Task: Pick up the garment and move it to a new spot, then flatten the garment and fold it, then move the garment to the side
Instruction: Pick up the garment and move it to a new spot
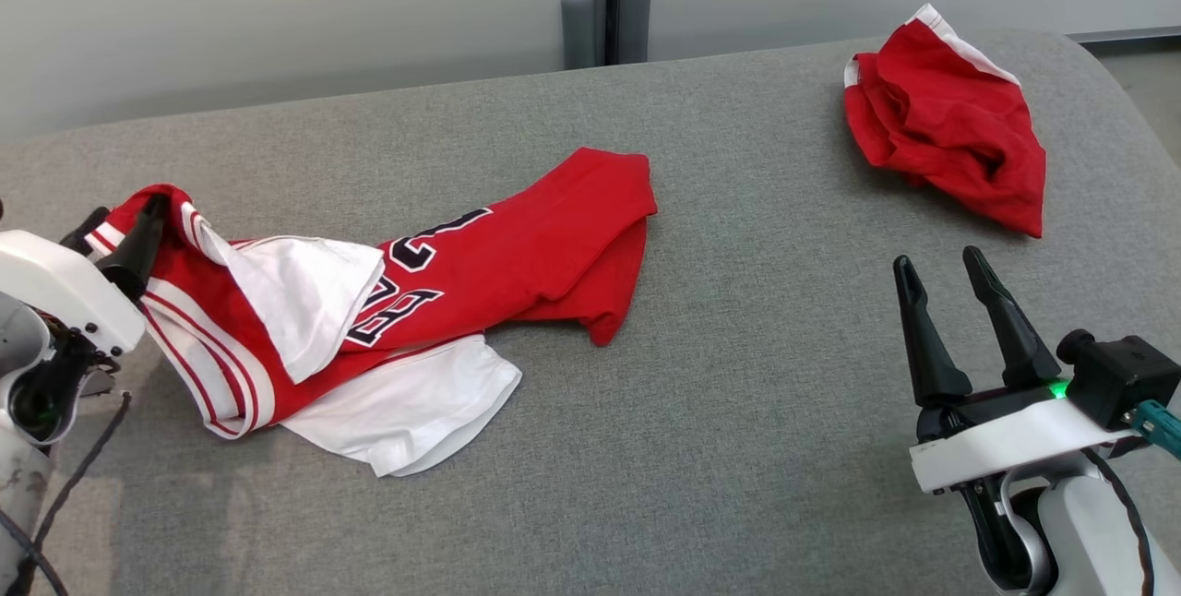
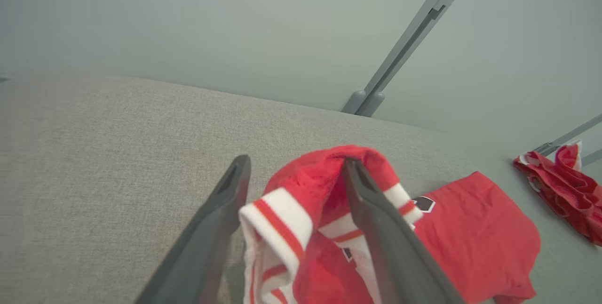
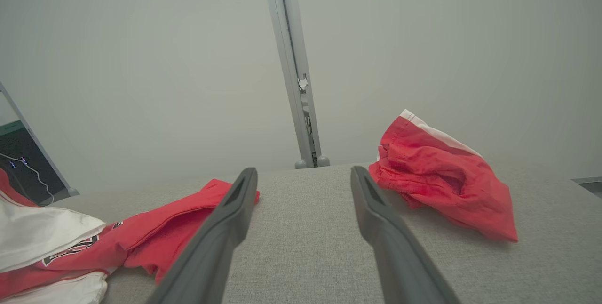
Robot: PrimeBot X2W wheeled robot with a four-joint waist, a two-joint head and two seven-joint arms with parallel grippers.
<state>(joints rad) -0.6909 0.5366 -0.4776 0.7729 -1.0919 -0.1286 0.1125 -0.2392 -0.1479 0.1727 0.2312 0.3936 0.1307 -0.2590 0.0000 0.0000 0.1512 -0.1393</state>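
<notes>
Jersey [image 1: 517, 245], red with white trim, lies crumpled on the left half of the grey table [image 1: 738, 448]. It is doubled over itself, with white fabric turned out at the front. It is not flat and not folded.

My left fingers [image 2: 376, 228] are apart. The striped hem [image 2: 282, 219] stands up between them and drapes over one finger. In the head view those fingers [image 1: 138, 241] sit at the jersey's far-left end, tips in the cloth.

My right fingers [image 1: 927, 338] are apart with nothing in them, over bare table at the right and well apart from the jersey.

Risks:
- The hem looks hooked on one left finger, so pulling away could drag that end and bunch the jersey further.
- The layers are stacked, so a pinch might take only the top layer or the white part, and the rest would twist instead of spreading.
- A second red bundle [image 1: 950, 135] lies at the far right, nearer my right fingers [image 3: 385, 238], and it is easy to grab the wrong piece.

Hard to tell:
- Whether the white fabric is lining or a separate shirt.
- The print, which is partly folded under and unreadable.
- Whether the hem touches both left fingers or just one.
- The jersey's left edge, which is behind my left arm in the head view.
- The neck and armholes, which I can't locate.
</notes>
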